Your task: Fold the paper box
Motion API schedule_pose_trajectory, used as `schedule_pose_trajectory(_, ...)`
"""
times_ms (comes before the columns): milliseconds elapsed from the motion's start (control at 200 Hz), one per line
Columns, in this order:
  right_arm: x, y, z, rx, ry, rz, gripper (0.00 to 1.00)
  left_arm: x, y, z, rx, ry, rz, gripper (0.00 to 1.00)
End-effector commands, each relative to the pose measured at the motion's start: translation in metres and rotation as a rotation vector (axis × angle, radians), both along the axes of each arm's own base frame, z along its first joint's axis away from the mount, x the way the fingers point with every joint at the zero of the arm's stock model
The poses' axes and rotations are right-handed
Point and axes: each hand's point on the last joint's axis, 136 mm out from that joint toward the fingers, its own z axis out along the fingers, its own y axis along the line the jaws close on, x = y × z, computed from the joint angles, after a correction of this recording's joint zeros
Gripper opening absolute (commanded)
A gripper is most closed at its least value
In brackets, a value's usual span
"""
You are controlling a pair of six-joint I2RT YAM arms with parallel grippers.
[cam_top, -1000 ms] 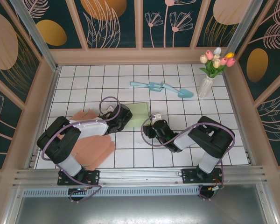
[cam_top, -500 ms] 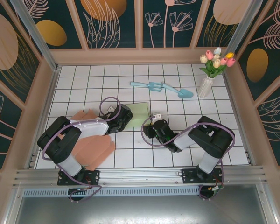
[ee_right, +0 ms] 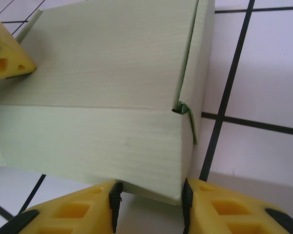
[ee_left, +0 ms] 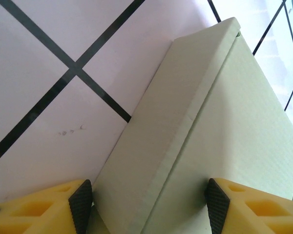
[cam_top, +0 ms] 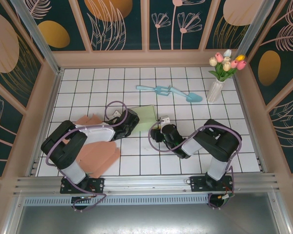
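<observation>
Green box is lying mid-table, sitting between left gripper and right gripper, each at one of its edges. Pink card is lying under the left arm.

Left wrist: jaws are standing apart, straddling the box. One pad is touching its side; cannot tell if they are clamping.

Right wrist: jaws are standing apart around the near corner of the box; cannot tell if they are gripping.
</observation>
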Motion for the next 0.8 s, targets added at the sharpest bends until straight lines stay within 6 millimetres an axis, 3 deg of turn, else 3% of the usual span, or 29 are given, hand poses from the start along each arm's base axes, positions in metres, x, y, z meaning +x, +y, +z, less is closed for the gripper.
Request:
schedule_pose_trajectory(0, 0.001, 0.002, -0.01, -0.007, 0.005, 0.016, 0.41, -0.052, 0.021, -0.058, 0.151, 0.229, -0.088, 0.64)
schedule_pose_trajectory(285, 0.012, -0.008, -0.023, -0.096, 0.038, -0.067, 0.46, -0.046, 0.018, -0.052, 0.149, 0.214, -0.088, 0.64)
schedule_pose_trajectory(606, -0.007, -0.01, 0.011, -0.013, 0.057, -0.02, 0.52, -0.046, 0.021, -0.056, 0.153, 0.224, -0.073, 0.63)
schedule_pose_trajectory(796, -0.011, -0.015, 0.04, 0.041, 0.038, -0.035, 0.5, -0.045, 0.021, -0.057, 0.158, 0.226, -0.067, 0.63)
